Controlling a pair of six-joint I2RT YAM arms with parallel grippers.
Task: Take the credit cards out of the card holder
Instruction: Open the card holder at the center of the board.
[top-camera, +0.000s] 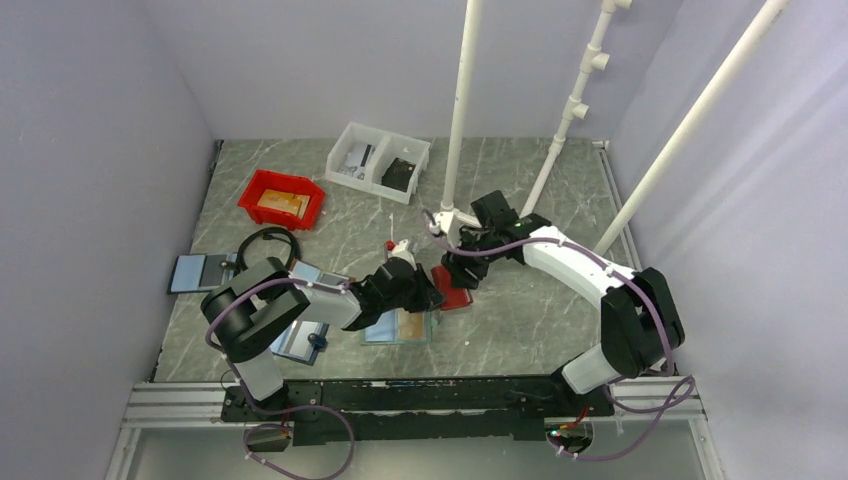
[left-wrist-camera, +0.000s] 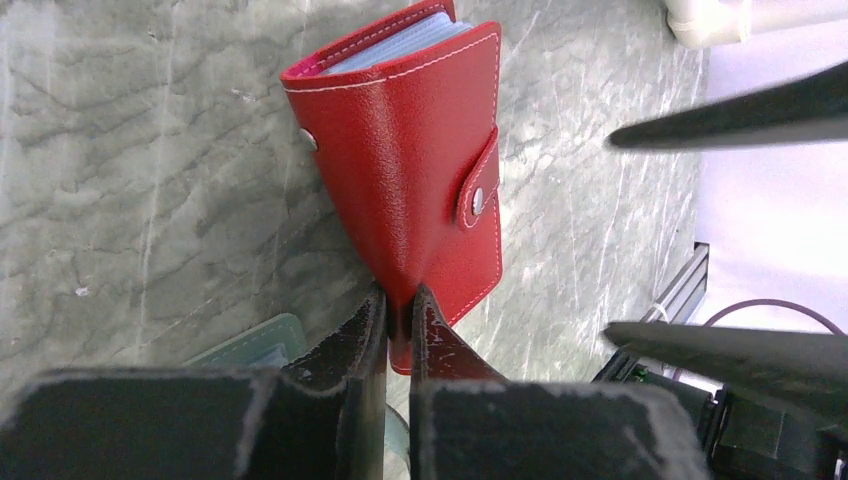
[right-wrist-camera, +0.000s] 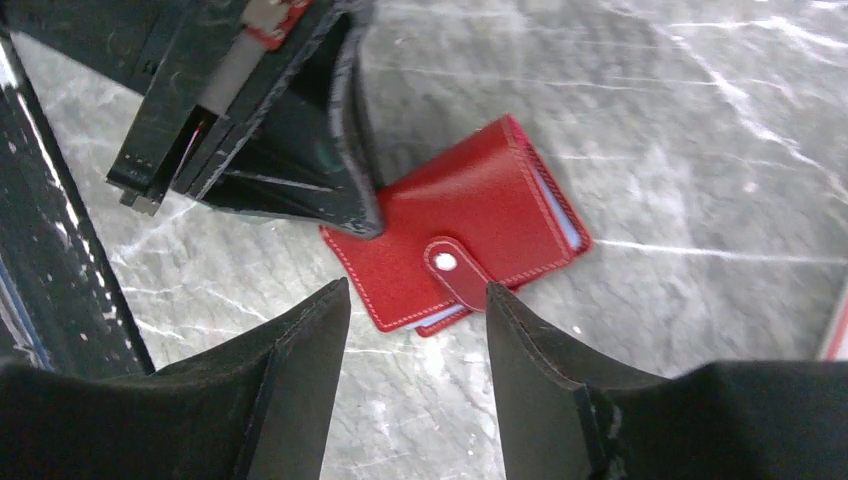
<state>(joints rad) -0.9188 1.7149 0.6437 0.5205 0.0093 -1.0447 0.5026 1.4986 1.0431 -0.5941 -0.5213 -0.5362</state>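
The red card holder (top-camera: 455, 298) lies on the marble table, folded shut, its snap tab (right-wrist-camera: 455, 270) fastened. Pale blue edges of the credit cards (left-wrist-camera: 400, 45) show at its open side (right-wrist-camera: 562, 218); nothing more of them is visible. My left gripper (left-wrist-camera: 400, 295) is shut on one corner of the card holder (left-wrist-camera: 420, 150), pinching the red cover. The same gripper (right-wrist-camera: 368, 222) shows at the holder's left corner in the right wrist view. My right gripper (right-wrist-camera: 418, 290) stands open just above the card holder (right-wrist-camera: 470, 210), its fingertips on either side of the tab's end, nothing between them.
A light teal holder with an orange card (top-camera: 400, 327) lies beside the left gripper (top-camera: 430, 290). Other flat holders (top-camera: 195, 272) lie at the left. A red bin (top-camera: 282, 198) and a white bin (top-camera: 378, 162) stand behind. White poles (top-camera: 462, 110) rise near the right gripper (top-camera: 463, 272).
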